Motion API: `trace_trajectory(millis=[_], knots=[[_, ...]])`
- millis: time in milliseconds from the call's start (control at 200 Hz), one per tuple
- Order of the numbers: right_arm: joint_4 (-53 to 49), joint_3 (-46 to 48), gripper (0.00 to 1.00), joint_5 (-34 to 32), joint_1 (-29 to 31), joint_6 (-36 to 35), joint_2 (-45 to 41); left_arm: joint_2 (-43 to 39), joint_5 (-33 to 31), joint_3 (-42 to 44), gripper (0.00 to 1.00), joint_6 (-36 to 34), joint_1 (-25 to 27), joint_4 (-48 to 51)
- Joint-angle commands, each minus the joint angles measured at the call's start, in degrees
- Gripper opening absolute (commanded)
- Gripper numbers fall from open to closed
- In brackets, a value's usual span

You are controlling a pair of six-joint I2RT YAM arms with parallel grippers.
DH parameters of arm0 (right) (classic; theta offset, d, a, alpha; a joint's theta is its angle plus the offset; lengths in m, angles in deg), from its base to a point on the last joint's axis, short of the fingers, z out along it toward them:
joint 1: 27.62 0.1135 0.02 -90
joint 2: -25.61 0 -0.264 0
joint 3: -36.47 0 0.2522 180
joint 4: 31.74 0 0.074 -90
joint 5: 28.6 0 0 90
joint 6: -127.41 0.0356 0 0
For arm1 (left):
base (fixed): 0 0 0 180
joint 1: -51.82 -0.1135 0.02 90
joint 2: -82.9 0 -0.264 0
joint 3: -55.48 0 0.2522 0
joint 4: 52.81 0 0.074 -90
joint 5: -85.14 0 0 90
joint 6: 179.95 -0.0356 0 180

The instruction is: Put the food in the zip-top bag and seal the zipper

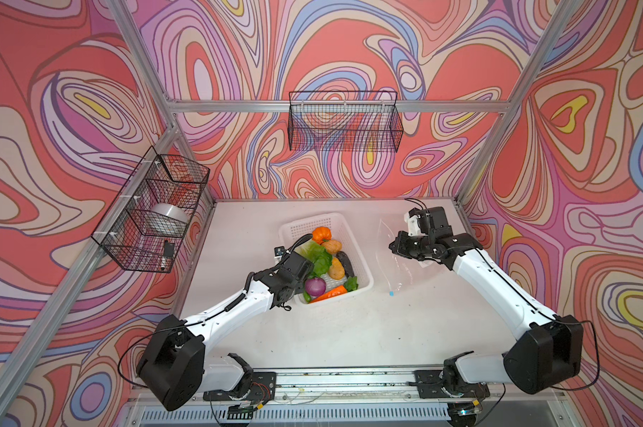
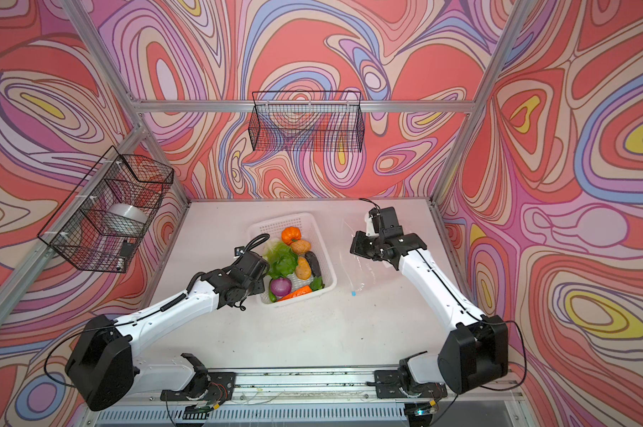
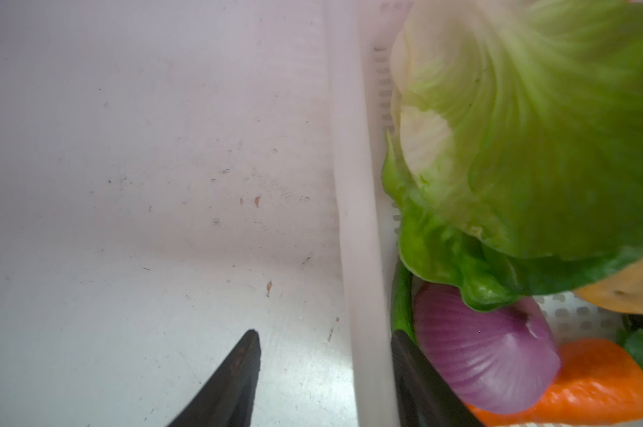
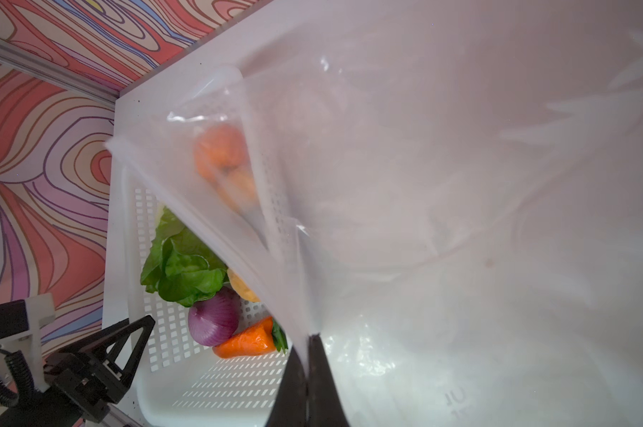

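Note:
The food lies in a white perforated basket (image 1: 362, 255): pumpkin (image 1: 321, 234), potato (image 1: 336, 270), dark cucumber (image 1: 346, 263), lettuce (image 1: 318, 258), purple onion (image 1: 315, 285), carrot (image 1: 329, 293). My left gripper (image 3: 325, 332) stands open astride the basket's near-left wall (image 3: 357, 222), one finger outside and one inside beside the onion (image 3: 482, 355). The clear zip-top bag (image 1: 399, 268) lies right of the basket, and the zipper's blue slider (image 1: 391, 293) rests at its front end. My right gripper (image 4: 309, 338) is shut on the bag's edge, holding the film (image 4: 423, 185) up.
A black wire basket (image 1: 344, 122) hangs on the back wall. Another wire basket (image 1: 153, 210) on the left wall holds a white bowl. Aluminium frame posts stand at the table's back corners, and the arms' rail (image 1: 349, 380) runs along the front edge.

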Motion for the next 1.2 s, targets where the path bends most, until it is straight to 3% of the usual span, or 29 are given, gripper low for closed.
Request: trace_trajectory(millis=[0, 295, 406, 461, 561, 696, 821, 996, 1197], knots=[[1.9, 1.8, 0.0, 0.9, 0.0, 0.4, -2.0, -2.0, -3.6, 2.2, 0.57, -0.6, -2.2, 2.9], [5.8, 6.1, 0.0, 6.8, 0.1, 1.0, -3.2, -9.2, -7.2, 4.9, 0.57, -4.6, -8.2, 7.2], [6.1, 7.2, 0.0, 8.5, 1.2, 2.1, -3.7, -13.6, -6.9, 2.4, 0.7, -8.0, -8.5, 10.8], [6.3, 8.0, 0.0, 8.7, 1.7, 3.5, -4.3, -16.0, -4.3, 0.2, 0.76, -10.3, -8.5, 12.1], [9.0, 9.9, 0.0, 11.0, 2.6, 7.4, -6.4, -19.9, 4.4, -3.9, 0.78, -12.2, -8.5, 12.4], [15.3, 12.3, 0.0, 13.3, 3.6, 13.8, -9.5, -21.9, 17.8, -5.0, 0.79, -8.3, -8.0, 7.2], [17.3, 13.6, 0.0, 11.8, 3.7, 15.8, -11.4, -18.9, 23.4, -3.8, 0.77, -2.6, -4.0, 0.1], [16.3, 14.7, 0.0, 10.2, 3.8, 15.1, -12.1, -9.0, 20.8, -5.9, 0.76, -0.7, 5.1, -6.8], [15.2, 15.7, 0.0, 8.8, 3.7, 14.3, -12.8, 3.9, 17.8, -11.9, 0.75, -0.3, 10.7, -8.8]])
